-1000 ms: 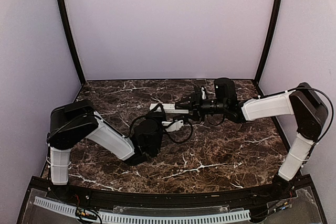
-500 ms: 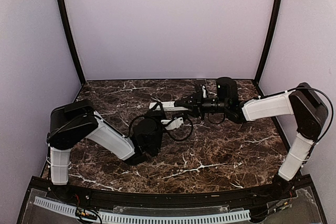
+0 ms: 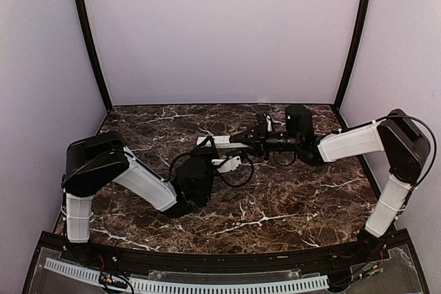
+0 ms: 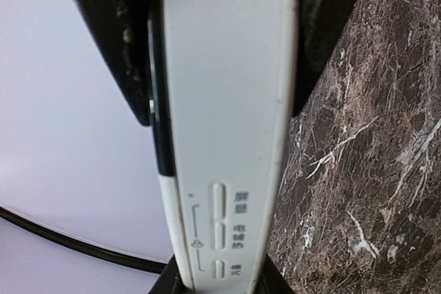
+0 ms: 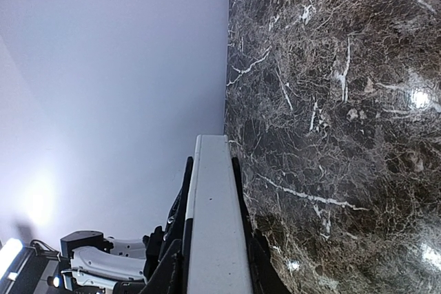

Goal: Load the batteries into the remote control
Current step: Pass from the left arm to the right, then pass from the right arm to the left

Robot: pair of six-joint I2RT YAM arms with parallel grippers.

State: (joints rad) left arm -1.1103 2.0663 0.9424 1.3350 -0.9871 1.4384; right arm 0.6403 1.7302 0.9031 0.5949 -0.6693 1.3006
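Observation:
The remote control (image 3: pixel 219 141) is a slim white bar held off the table, lying left to right between the two arms. My left gripper (image 3: pixel 208 148) is shut on it from the near side; the left wrist view shows the remote (image 4: pixel 227 101) with small buttons between my fingers (image 4: pixel 169 281). My right gripper (image 3: pixel 242 140) is shut on its right end; in the right wrist view the remote (image 5: pixel 212 191) runs away from me between my black fingers (image 5: pixel 249 259). No batteries show in any view.
Dark marble table (image 3: pixel 289 191) with pale walls on three sides. A black cable (image 3: pixel 238 173) loops from the left wrist below the remote. The left arm's wrist shows at the lower left of the right wrist view (image 5: pixel 89 259).
The right wrist has hardly moved. The remote stays held by both grippers in nearly the same place.

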